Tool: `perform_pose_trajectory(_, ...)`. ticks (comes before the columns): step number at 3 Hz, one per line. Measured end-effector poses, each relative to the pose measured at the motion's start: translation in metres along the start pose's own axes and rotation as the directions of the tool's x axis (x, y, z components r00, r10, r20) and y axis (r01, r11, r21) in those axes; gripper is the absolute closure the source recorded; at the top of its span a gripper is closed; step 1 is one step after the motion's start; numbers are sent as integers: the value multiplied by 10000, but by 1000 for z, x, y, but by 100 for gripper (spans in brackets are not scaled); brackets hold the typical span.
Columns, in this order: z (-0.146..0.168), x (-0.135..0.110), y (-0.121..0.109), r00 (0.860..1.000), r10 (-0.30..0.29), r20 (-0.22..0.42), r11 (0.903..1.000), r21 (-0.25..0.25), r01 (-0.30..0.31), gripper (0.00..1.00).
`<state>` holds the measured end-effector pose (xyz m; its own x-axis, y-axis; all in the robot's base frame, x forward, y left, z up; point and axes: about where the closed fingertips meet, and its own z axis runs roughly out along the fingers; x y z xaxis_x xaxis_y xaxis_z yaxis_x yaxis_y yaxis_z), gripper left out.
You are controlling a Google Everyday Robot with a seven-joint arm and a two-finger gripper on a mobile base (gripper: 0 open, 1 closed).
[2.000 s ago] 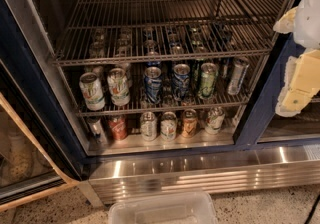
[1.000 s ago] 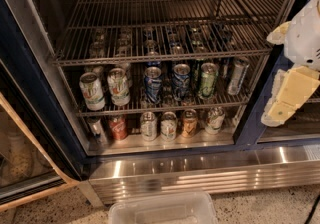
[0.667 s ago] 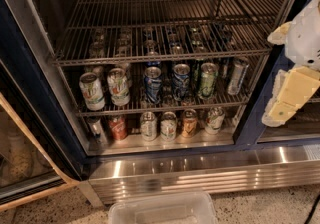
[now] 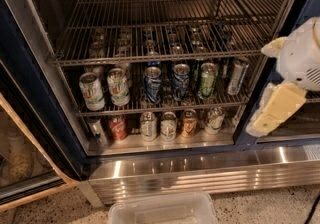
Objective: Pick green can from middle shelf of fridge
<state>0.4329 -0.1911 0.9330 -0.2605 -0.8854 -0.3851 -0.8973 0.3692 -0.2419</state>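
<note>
The green can stands upright on the middle shelf, a grey wire rack, towards its right end. Left of it are two blue cans and two white cans with green logos. A slim silver can stands to its right. My gripper hangs outside the fridge, in front of its right door post, to the right of the green can and apart from it. Its cream fingers are spread and hold nothing.
An upper wire rack spans just above the cans. Several cans, one red, stand on the pale bottom floor. The ribbed steel base panel runs below. A clear plastic bin sits on the speckled floor in front.
My gripper has moved left and a little down, from the right edge of the view to in front of the fridge's right post. The cans have not moved.
</note>
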Motion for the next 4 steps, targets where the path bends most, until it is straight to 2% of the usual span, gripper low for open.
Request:
perform_pose_trajectory(1,28,-7,0,9912,484,1230,9985,199,-512,0)
perform_pose_trajectory(2,27,-15,-7,9866,540,1543,9968,500,-623,0)
perform_pose_trajectory(3,27,-15,-7,9866,539,1540,9968,497,-622,0)
perform_pose_trajectory(4,43,-16,-5,9840,703,1640,9954,535,-800,0)
